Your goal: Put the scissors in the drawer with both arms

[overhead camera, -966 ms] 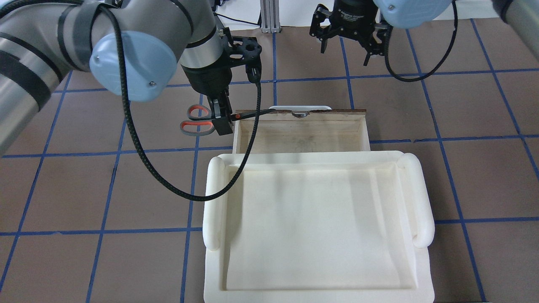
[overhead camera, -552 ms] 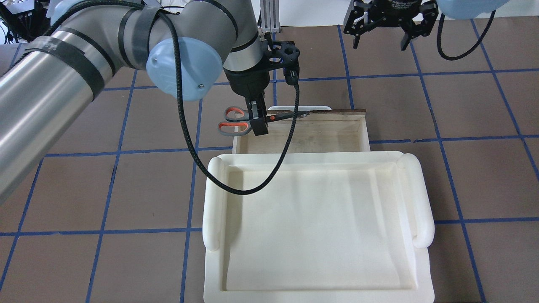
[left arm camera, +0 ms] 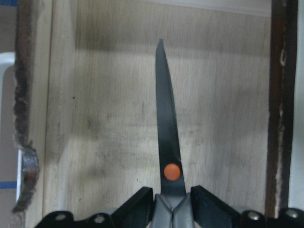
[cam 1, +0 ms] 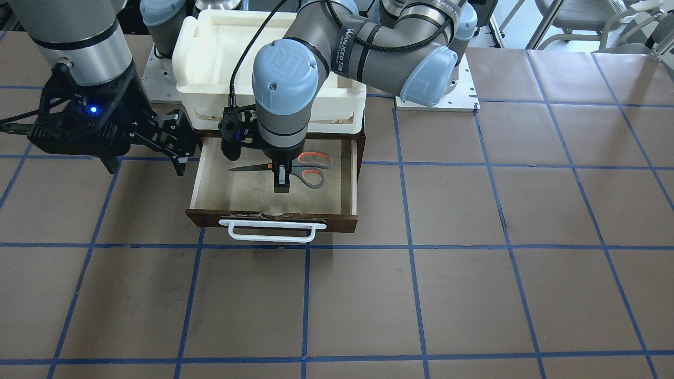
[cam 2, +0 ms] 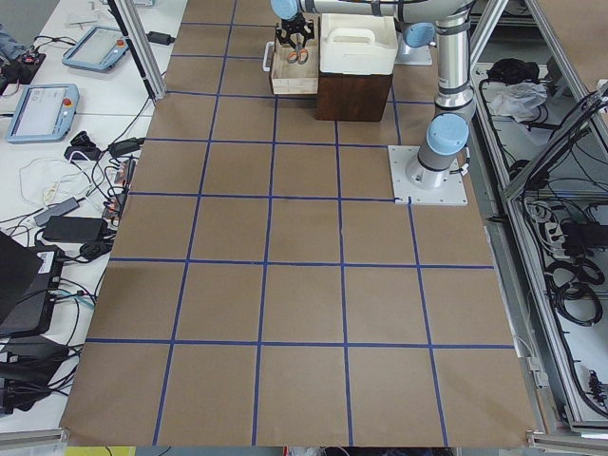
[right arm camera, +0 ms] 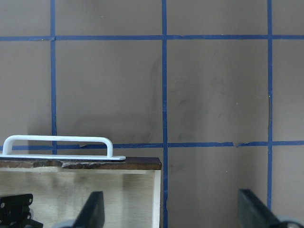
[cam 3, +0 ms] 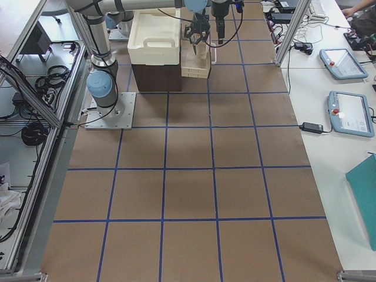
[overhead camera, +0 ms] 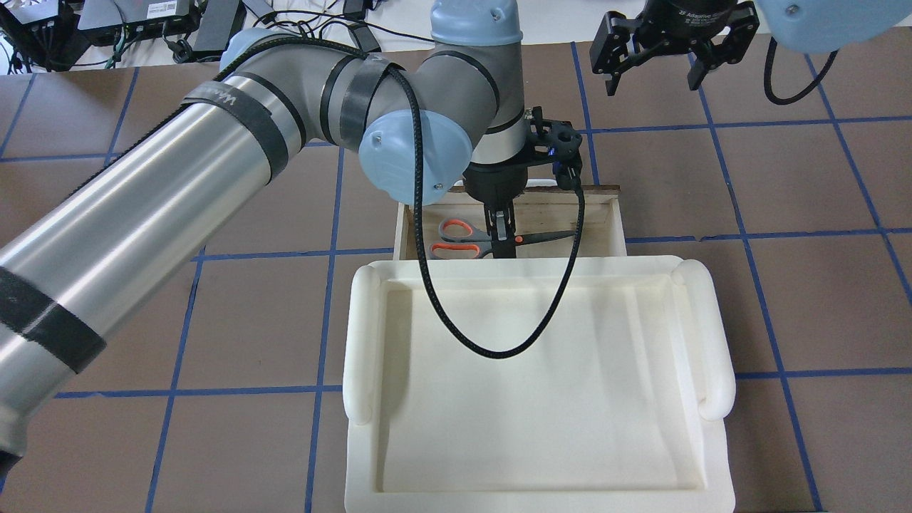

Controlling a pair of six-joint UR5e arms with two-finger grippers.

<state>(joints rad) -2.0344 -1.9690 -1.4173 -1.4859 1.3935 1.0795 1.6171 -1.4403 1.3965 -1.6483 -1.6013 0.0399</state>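
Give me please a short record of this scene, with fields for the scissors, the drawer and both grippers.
scissors: held near the pivot by the left gripper, blades closed, lying level over the inside of the drawer
drawer: pulled open, white handle facing away from the robot
scissors touching the drawer floor: cannot tell
left gripper: shut on the scissors
right gripper: open, holds nothing, over the table beside the drawer's front

Quick count from the floor, ones and twos only.
Two arms: left arm [overhead camera: 142, 199], right arm [cam 1: 79, 31]; two grippers: left gripper [cam 1: 282, 184], right gripper [overhead camera: 652, 82]; one scissors [left arm camera: 166, 142], one drawer [cam 1: 337, 221], one handle [right arm camera: 57, 138], one tray [overhead camera: 702, 335], two pendants [cam 3: 342, 63].
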